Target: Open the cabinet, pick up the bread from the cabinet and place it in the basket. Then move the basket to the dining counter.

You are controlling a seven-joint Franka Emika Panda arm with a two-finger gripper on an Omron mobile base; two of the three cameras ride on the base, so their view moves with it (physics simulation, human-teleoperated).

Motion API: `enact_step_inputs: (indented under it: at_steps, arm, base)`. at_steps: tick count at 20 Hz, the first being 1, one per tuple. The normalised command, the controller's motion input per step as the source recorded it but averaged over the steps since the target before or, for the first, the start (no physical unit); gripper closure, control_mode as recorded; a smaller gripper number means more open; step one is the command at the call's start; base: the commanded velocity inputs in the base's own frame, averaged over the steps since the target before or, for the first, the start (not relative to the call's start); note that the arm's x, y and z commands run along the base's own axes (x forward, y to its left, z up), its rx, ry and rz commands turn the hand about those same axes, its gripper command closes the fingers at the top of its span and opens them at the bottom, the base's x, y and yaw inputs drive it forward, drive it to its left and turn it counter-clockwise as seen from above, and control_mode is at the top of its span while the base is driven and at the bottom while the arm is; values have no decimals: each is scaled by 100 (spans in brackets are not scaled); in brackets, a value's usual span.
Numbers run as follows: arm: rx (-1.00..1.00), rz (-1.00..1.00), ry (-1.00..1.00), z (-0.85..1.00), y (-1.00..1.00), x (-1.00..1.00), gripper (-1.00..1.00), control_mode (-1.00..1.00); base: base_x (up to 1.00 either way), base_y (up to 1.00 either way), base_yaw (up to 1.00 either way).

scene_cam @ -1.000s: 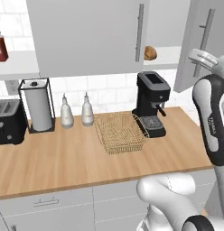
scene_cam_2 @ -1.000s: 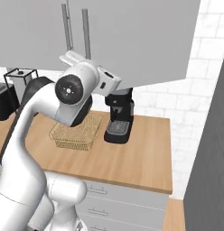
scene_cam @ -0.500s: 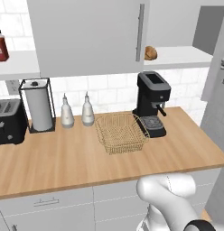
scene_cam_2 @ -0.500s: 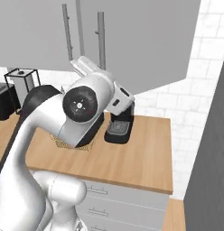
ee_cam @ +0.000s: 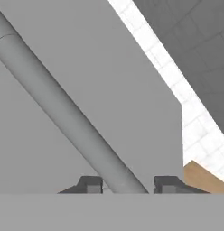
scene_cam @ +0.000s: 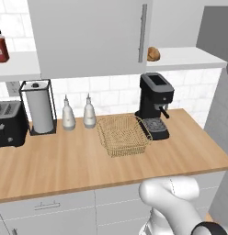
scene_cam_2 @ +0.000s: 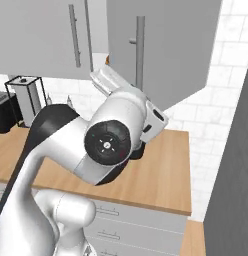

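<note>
The cabinet's (scene_cam: 88, 36) right door (scene_cam_2: 171, 45) stands swung open toward me, while the left door stays closed. On the bared pale shelf (scene_cam: 189, 57) sits the bread (scene_cam: 153, 53), a small golden-brown bun. My gripper (ee_cam: 128, 185) is shut on that door's long grey bar handle (ee_cam: 64, 113), which runs slantwise between the fingertips (ee_cam: 91, 185). The tan wire basket (scene_cam: 123, 134) rests on the wooden worktop below, left of the coffee machine (scene_cam: 155, 105), with nothing in it. The dining counter is out of view.
Along the tiled wall stand a toaster (scene_cam: 8, 124), a paper towel holder (scene_cam: 38, 108) and two white bottles (scene_cam: 67, 114). A red jar (scene_cam: 0, 48) sits on the left shelf. My arm's elbow (scene_cam_2: 108, 142) bulks large over the worktop.
The right cabinet door has swung wider open with my gripper on its handle. My arm has followed it to the right, leaving the left base view.
</note>
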Motion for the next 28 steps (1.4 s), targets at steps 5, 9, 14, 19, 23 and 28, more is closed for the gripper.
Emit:
enact_step_inputs:
  at_steps: [5, 9, 14, 19, 23, 28]
  arm:
    - [0, 1, -21, 20, 99, -100, 100, -100]
    - [-2, 0, -20, 11, 100, -100, 100, -100]
    - [-9, -13, 7, -16, 100, 20, 100, -100]
    - [-20, -47, 22, -4, 94, 76, 100, -100]
    - [-19, -58, 8, 0, 43, 76, 100, -100]
    - [-7, -34, 15, 0, -33, 68, 100, -100]
  base:
    - [0, 0, 0]
    - [0, 0, 0]
    - [0, 0, 0]
    - [0, 0, 0]
    - [0, 0, 0]
    - [0, 0, 0]
